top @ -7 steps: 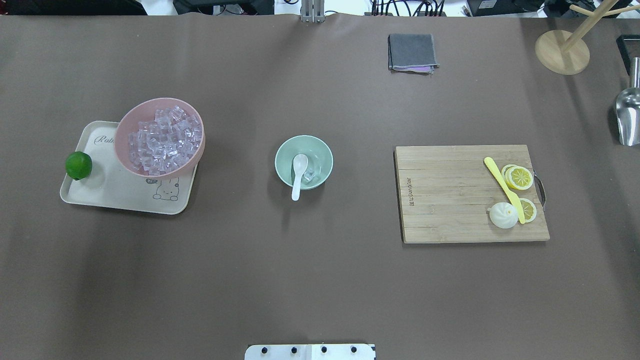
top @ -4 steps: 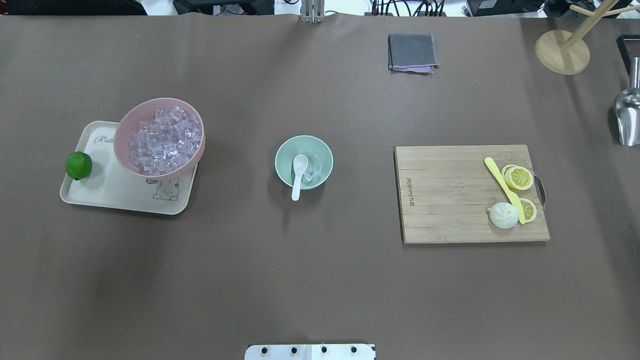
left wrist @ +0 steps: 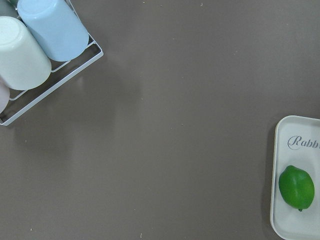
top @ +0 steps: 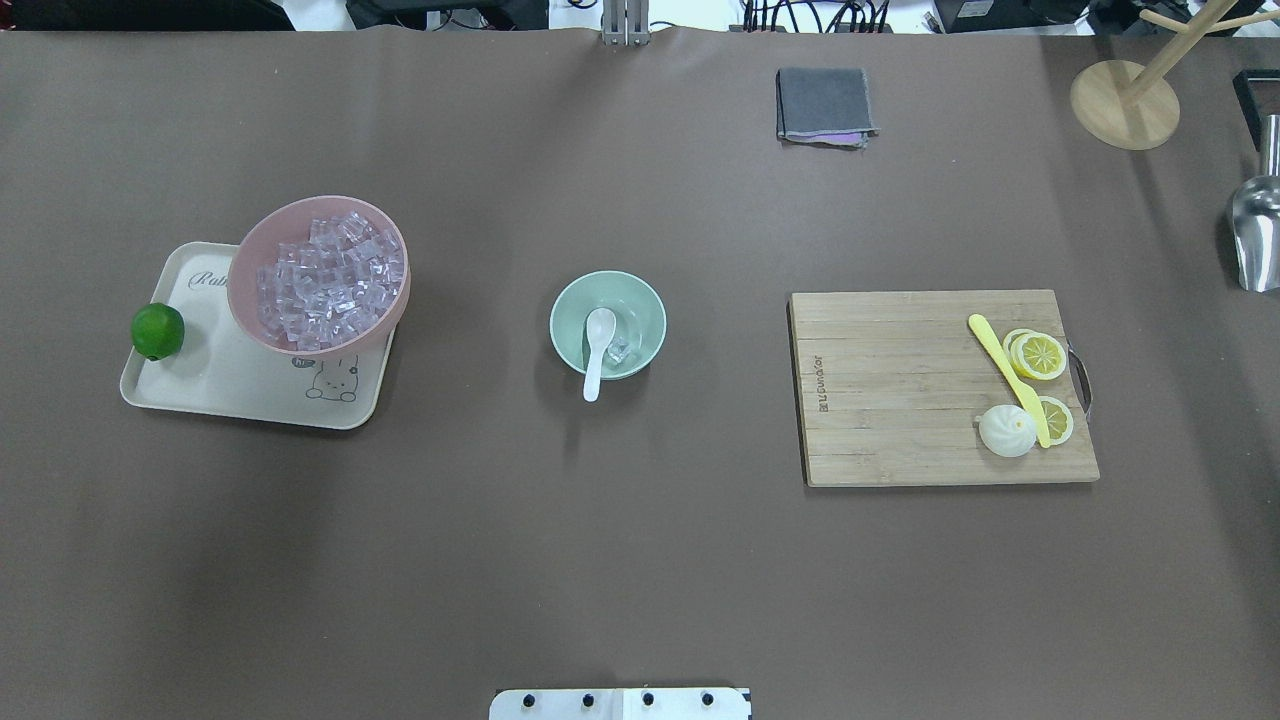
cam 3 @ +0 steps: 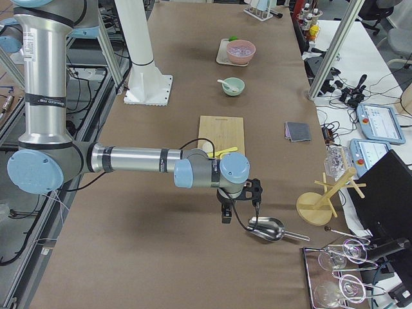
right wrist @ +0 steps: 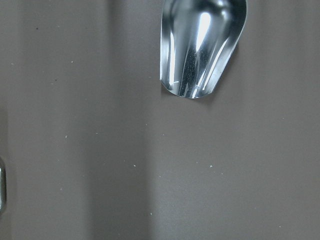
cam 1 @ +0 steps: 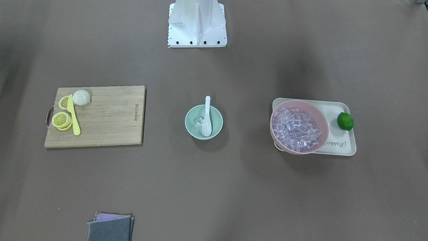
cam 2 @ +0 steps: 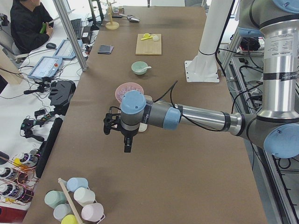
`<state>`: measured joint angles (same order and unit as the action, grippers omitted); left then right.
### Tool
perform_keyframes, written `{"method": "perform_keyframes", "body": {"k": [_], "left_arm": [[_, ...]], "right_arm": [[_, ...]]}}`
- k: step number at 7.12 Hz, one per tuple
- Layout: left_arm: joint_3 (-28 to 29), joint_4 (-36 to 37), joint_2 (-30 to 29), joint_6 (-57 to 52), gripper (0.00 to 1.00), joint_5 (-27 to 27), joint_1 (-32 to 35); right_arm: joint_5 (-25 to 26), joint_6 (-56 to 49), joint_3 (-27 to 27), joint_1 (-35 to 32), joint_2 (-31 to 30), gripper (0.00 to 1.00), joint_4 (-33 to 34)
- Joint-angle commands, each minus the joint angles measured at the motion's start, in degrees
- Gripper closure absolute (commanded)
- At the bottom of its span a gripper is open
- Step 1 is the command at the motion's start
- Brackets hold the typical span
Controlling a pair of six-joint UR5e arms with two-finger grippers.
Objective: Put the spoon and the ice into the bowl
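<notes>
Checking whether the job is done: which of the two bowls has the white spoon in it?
The mint-green bowl mid-table: the spoon leans in it beside ice cubes. The pink bowl, on the tray, holds only ice.

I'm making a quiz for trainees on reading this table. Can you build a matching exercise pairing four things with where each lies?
Things:
1. spoon
2. lime
3. yellow knife
4. grey cloth

Places:
A. on the cutting board
B. straight on the table
C. in the green bowl
D. on the tray

Pairs: 1-C, 2-D, 3-A, 4-B
</notes>
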<state>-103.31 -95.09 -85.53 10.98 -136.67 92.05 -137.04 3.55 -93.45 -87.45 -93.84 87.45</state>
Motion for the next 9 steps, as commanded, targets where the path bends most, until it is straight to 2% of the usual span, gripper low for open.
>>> {"method": "perform_keyframes", "body": {"k": [1,9], "left_arm": [[0.13,0.08,0.01,0.0,0.02,0.0,-0.03],[1.62,-0.01,-0.78,-0.08,0.02,0.0,-0.03]], "right_arm": [[0.02,0.49,-0.32,0.0,0.06,0.0,0.0],[0.02,0.67,-1.12,0.0,0.06,0.0,0.0]]}}
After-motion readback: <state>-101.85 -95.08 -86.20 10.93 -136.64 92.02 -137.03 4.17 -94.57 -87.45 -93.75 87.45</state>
